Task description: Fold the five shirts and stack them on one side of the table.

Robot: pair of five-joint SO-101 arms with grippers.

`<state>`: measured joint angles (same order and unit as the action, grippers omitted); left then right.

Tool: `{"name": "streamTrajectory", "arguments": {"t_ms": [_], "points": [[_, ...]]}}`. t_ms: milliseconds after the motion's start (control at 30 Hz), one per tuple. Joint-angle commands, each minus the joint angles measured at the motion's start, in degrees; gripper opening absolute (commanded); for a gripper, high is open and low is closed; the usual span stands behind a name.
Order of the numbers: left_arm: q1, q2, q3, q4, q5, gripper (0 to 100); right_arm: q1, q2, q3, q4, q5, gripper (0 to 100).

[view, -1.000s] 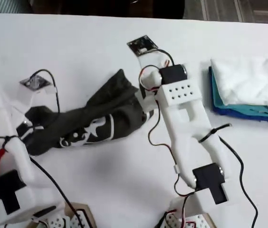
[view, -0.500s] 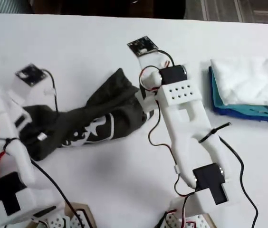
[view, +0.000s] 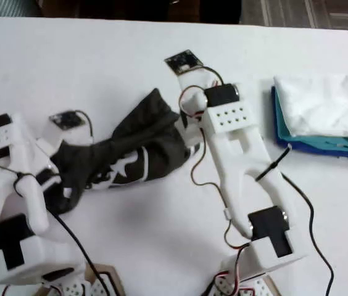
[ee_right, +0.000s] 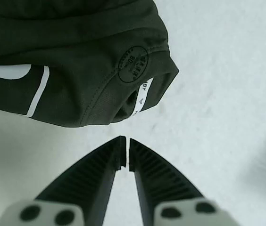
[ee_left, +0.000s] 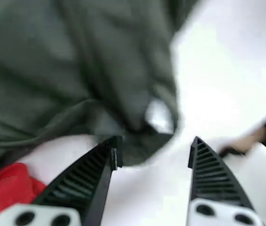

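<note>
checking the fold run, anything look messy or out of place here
Yes: the dark shirt lies bunched and twisted like a rope in the middle of the table, not spread flat. The folded stack at one side looks neat.

White table [view: 100,55], plain surface. Three items lie directly on it.

1. Dark shirt [view: 137,148], crumpled and unfolded. Its collar end lies just ahead of the right gripper [ee_right: 126,150], not touching it. Its other end lies at the tips of the left gripper [ee_left: 155,146].
2. Folded stack [view: 322,111], white over teal over blue. It lies beyond the right gripper, well apart from the dark shirt.
3. Red cloth, by the left gripper.
</note>
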<state>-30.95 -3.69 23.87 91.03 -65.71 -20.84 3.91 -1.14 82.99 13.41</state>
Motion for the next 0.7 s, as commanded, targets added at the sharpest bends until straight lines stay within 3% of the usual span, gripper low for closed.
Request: {"name": "streamTrajectory", "arguments": {"t_ms": [0, 67, 300, 667], "points": [[0.0, -4.8, -0.1, 4.2, -2.7, 24, 0.1, -0.2, -0.7, -0.7, -0.1, 2.0], [-1.8, -5.5, -0.7, 2.5, -4.3, 24, 0.1, -0.2, -0.7, -0.7, -0.1, 2.0], [-8.6, -5.2, 1.5, -16.1, -4.9, 24, 0.2, -0.3, -0.7, -0.3, -0.1, 2.0], [-9.7, 2.5, 4.2, -14.3, -4.9, 24, 0.2, -0.3, -0.7, -0.2, -0.1, 2.0]]}}
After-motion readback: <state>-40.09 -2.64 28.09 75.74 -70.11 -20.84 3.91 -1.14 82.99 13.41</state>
